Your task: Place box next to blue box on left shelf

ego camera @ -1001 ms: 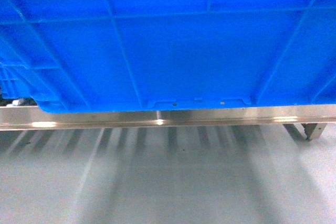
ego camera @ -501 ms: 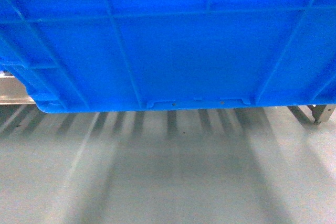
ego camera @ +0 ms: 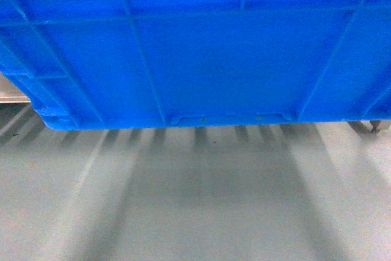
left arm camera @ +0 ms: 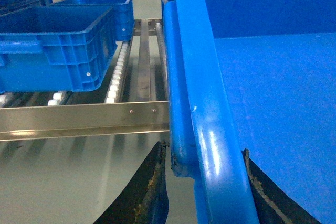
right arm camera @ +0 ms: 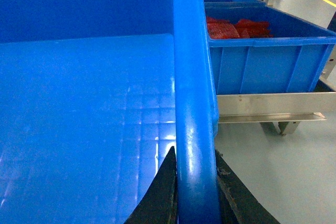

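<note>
I hold the box (ego camera: 195, 47) by its side rims, left hand (left arm camera: 202, 174) and right hand (right arm camera: 194, 177) each clamped over one. It hangs above the floor, before the shelf (left arm camera: 84, 114) at twelve o'clock. Stiff, empty, probably light; glossy rim may slip.

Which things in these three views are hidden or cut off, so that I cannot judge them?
- Head view: the box fills the frame and hides the left shelf and both hands.
- Left wrist view: the left hand straddles the box rim; its fingertips leave the bottom edge. The neighbouring crate is cropped at left.
- Right wrist view: the box bottom is hidden, so contact with the shelf rail is unclear.
</note>
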Controlling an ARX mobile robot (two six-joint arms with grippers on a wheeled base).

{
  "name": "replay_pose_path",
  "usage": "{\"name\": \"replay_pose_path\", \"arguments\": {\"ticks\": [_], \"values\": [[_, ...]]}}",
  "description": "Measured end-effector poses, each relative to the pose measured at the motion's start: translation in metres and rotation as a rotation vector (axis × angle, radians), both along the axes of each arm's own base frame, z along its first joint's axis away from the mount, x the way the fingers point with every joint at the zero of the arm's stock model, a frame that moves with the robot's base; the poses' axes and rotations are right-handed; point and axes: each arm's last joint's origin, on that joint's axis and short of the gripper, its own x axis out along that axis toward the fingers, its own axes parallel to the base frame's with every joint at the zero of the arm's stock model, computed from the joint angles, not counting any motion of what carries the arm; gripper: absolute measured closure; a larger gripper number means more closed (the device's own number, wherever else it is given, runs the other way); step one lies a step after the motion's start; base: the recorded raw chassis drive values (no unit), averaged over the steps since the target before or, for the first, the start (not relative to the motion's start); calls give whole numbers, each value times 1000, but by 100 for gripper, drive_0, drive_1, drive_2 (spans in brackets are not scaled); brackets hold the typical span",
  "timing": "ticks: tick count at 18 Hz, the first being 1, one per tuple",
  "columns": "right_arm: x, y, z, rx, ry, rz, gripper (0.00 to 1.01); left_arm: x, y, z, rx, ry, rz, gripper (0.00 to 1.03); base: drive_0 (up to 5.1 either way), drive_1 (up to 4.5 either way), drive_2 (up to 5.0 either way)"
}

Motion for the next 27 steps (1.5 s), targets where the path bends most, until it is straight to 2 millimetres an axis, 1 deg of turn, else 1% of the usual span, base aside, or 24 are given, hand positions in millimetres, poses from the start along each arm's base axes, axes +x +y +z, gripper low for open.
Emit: {"name": "replay_pose_path", "arguments": {"ticks": [5,27], "values": [[0,0,0,0,2,0,92,0,0,0,0,1,0,71,1,37,-34],[0,0,0,0,0,-1,92,0,0,0,0,1,0,71,10,419,-399]]}}
